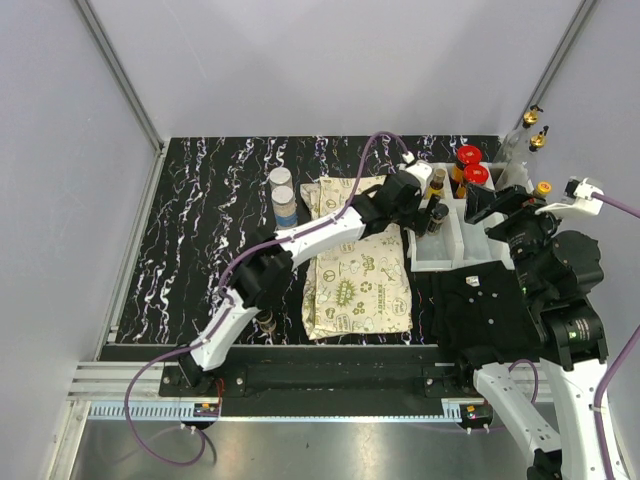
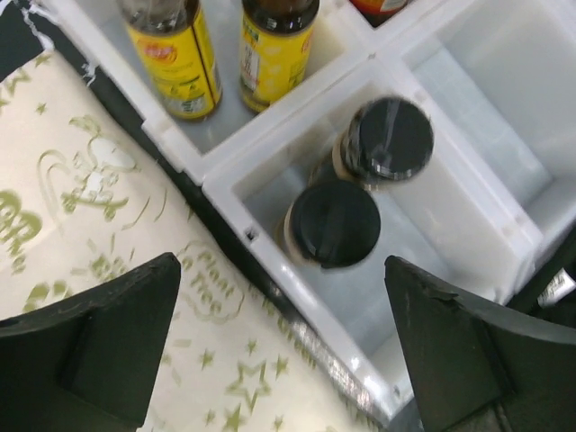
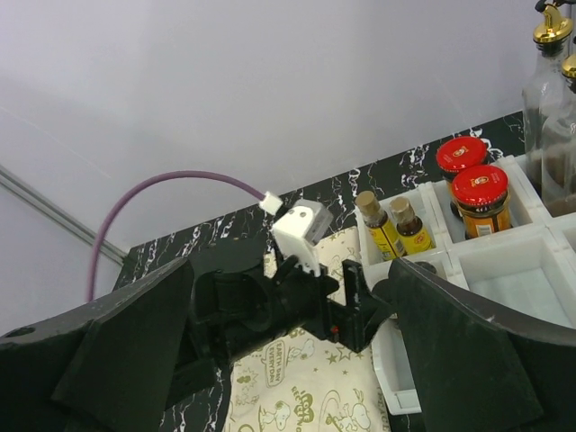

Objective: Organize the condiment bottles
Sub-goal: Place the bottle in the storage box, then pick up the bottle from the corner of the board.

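My left gripper (image 1: 428, 212) (image 2: 281, 274) is open and empty, hovering over the near edge of the white bins (image 1: 450, 255). Just beyond its fingertips two black-capped bottles (image 2: 333, 225) (image 2: 389, 137) stand in one compartment. Two yellow-labelled bottles (image 2: 171, 54) (image 3: 371, 216) stand in the compartment beside them. Two red-capped jars (image 1: 472, 165) (image 3: 477, 184) stand further back. Gold-capped clear bottles (image 1: 535, 125) (image 3: 549, 27) stand at the far right. Two white-capped clear bottles (image 1: 283, 195) stand on the marble table. My right gripper (image 1: 492, 205) (image 3: 292, 270) is open and empty, raised over the bins' right side.
A cream patterned cloth (image 1: 355, 280) lies mid-table under the left arm. A black cloth (image 1: 480, 305) lies in front of the bins. A small bottle (image 1: 267, 322) stands by the left arm's elbow. A yellow-capped bottle (image 1: 543, 188) is at the right.
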Available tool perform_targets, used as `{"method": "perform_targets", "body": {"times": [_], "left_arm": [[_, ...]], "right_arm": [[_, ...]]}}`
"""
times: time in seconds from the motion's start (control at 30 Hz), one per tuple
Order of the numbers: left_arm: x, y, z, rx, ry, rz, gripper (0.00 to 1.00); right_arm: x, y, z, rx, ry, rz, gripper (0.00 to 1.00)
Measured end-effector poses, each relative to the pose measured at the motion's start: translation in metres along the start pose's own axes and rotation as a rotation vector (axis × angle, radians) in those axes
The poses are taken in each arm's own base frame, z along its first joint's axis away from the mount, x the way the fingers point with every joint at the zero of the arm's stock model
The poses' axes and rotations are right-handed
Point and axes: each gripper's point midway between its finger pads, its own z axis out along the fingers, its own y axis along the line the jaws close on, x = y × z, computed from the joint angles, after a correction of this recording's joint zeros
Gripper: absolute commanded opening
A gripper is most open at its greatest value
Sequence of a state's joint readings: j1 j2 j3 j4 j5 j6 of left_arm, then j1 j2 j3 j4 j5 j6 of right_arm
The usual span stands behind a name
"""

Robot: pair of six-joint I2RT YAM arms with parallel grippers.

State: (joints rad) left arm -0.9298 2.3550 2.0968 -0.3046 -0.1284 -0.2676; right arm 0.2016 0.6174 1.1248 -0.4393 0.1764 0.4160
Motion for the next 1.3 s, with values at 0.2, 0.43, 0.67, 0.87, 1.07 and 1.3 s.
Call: {"method": "perform_targets", "body": {"times": [0.2,0.43,0.67,0.87,1.07,1.3], "left_arm": [[-0.021,0.004,-0.057,0.008,-0.035,0.007,0.99],[-0.040,0.025,-0.137,-0.037,-0.113,-0.029,0.99],[-0.005,0.098,-0.190,-0.242,-0.079,-0.143,0.99],[0.032,0.152,-0.249,-0.447,-0.074,-0.220,0.99],[0.039,0.198,-0.308,-0.639,-0.143,-0.316,0.99],[0.058,0.229,-0.375,-0.820,-0.242,-0.456,0.99]], "right_arm": [[0.003,-0.004,0.005,0.024,0.007,-0.004,1.00],[0.015,-0.004,0.017,0.025,0.054,-0.019,0.99],[0.067,0.013,0.045,-0.081,0.266,-0.022,1.00],[0.121,0.046,0.052,-0.230,0.468,-0.028,1.00],[0.194,0.136,0.013,-0.569,0.694,-0.147,1.00],[0.300,0.181,-0.036,-0.780,0.937,-0.355,1.00]]}}
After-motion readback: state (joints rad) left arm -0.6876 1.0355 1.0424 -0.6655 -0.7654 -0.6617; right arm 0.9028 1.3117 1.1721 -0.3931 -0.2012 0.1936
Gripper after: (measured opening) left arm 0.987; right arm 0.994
